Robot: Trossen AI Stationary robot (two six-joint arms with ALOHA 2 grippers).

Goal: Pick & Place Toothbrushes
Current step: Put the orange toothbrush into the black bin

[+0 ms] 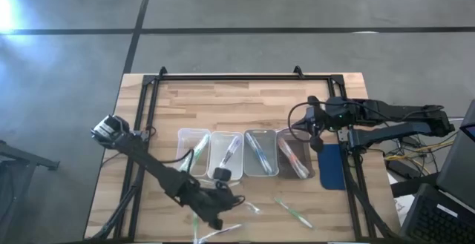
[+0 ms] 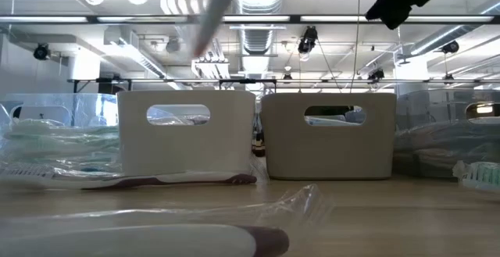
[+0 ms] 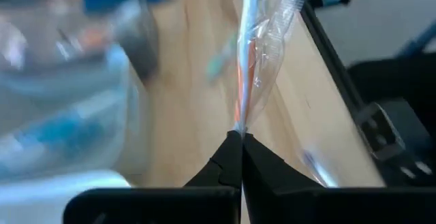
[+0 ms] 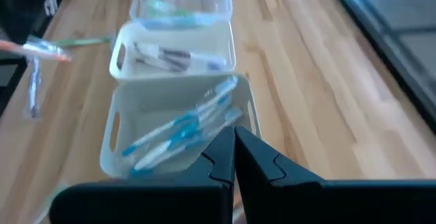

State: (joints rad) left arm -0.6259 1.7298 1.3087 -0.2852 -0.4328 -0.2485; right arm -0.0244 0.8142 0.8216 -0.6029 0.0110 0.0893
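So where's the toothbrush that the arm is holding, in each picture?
High view: held toothbrush, bottom centre, below the trays.
Low view: blurred pale streak, top, left of centre.
Left wrist view: centre, pinched in the shut left gripper.
Right wrist view: left edge.
Shared landmark: the trays.

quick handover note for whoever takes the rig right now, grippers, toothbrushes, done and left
Left gripper: shut on a wrapped toothbrush with red-orange accents, at the table's near edge.
Right gripper: shut, empty, above the right-hand trays.
Done: each of the four trays in the row holds toothbrushes, the blue ones in one.
Left: place the held one; a green toothbrush and other loose ones lie in front of the trays.
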